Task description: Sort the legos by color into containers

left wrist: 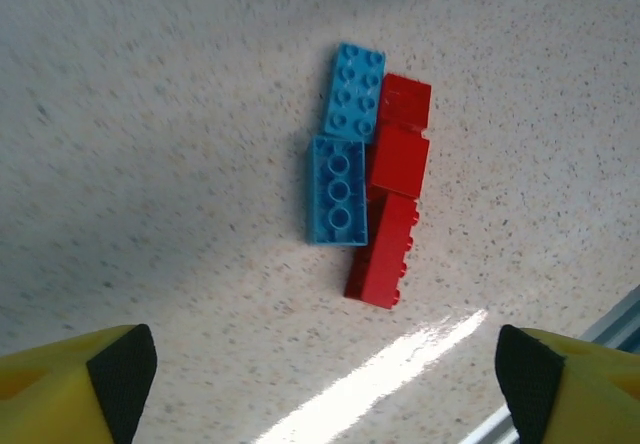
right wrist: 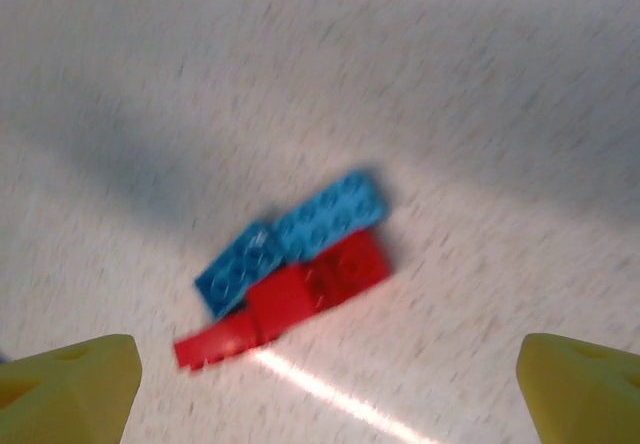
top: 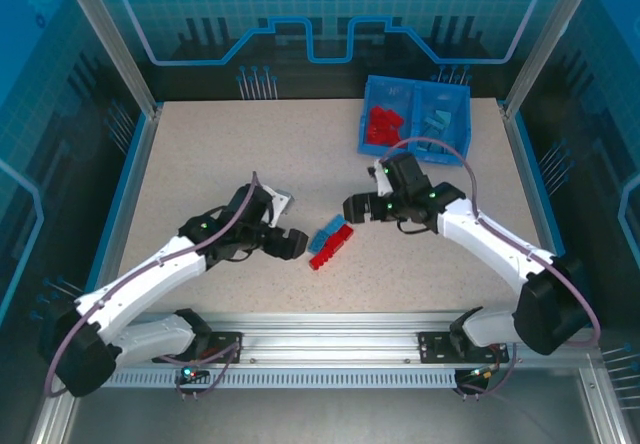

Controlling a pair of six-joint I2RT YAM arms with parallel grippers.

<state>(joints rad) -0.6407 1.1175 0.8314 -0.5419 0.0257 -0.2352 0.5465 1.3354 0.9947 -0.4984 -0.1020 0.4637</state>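
Between our wide-open left end effector (left wrist: pixel 325 369) and right end effector (right wrist: pixel 330 374), we're eyeing light, stiff legos (left wrist: pixel 345 189); probably pinching flat sides.

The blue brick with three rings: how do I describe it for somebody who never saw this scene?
Near the middle of the speckled table, five bricks lie in one cluster. Two blue ones touch a red row; the wanted blue brick shows a rimmed face with three rings, while its blue neighbour shows studs.
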